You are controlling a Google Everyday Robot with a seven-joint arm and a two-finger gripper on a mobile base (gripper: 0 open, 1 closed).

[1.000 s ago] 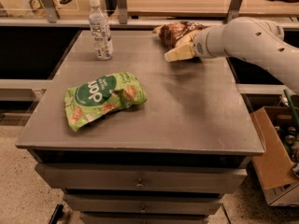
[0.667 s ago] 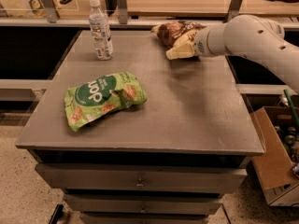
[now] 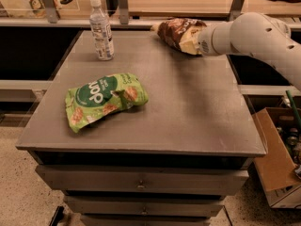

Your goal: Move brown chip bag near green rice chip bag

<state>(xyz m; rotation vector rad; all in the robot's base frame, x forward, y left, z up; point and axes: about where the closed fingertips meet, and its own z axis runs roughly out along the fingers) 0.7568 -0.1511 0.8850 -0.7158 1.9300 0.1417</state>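
The brown chip bag [image 3: 178, 32], dark brown with a cream panel, is at the table's far right edge, crumpled and tilted up off the surface. My gripper [image 3: 193, 44] is at the bag's right end and is closing on it; the white arm comes in from the right and hides most of the fingers. The green rice chip bag [image 3: 104, 98] lies flat on the left middle of the table, well apart from the brown bag.
A clear water bottle [image 3: 101, 29] stands upright at the far left of the grey table [image 3: 197, 121]. Drawers are below the front edge. An open cardboard box [image 3: 277, 168] sits on the floor to the right. A rail and shelf run behind the table.
The brown bag has shifted slightly in my gripper. The green bag and bottle have not moved.
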